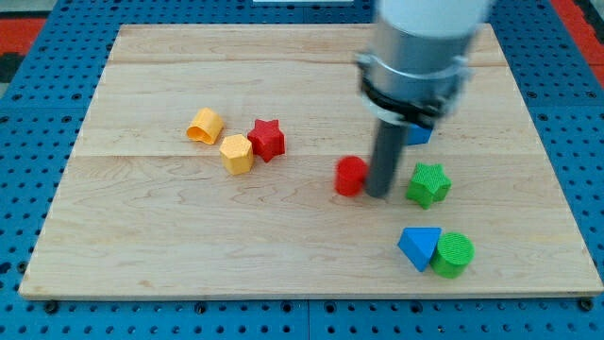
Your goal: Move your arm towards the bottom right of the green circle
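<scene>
Camera view: my tip (379, 194) rests between red cylinder (350, 176) and green star (428, 183), above green circle (454, 253); end effector in view.

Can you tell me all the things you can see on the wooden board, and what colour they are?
wooden board: 1, pale wood, on a blue pegboard
yellow blocks: 2, touching, one at the view's left, one beside it
red star: 1, right of the yellow pair
red block: 1, centre, a cylinder
green star: 1, right of centre
blue triangle: 1, lower right
green circle: 1, touching the blue triangle
blue block: 1, mostly hidden behind the arm
my tip: 1, dark, between the red block and the green star
</scene>
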`<state>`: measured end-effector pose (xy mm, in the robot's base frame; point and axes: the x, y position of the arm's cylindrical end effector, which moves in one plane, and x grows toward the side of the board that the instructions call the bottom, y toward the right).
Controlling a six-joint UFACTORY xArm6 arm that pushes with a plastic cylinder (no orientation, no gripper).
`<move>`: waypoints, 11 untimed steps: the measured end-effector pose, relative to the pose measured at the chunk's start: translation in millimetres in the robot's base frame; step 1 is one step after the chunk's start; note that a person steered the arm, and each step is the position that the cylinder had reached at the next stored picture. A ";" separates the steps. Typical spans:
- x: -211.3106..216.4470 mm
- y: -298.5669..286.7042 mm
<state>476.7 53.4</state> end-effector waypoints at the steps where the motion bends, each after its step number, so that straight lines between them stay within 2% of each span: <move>1: -38.9 -67.6; 2: -21.5 4.1; 3: 51.9 -19.4; 4: 141.8 -1.5; 6: 141.1 23.8; 8: 141.9 151.1; 9: 129.8 154.5; 11: 134.8 133.5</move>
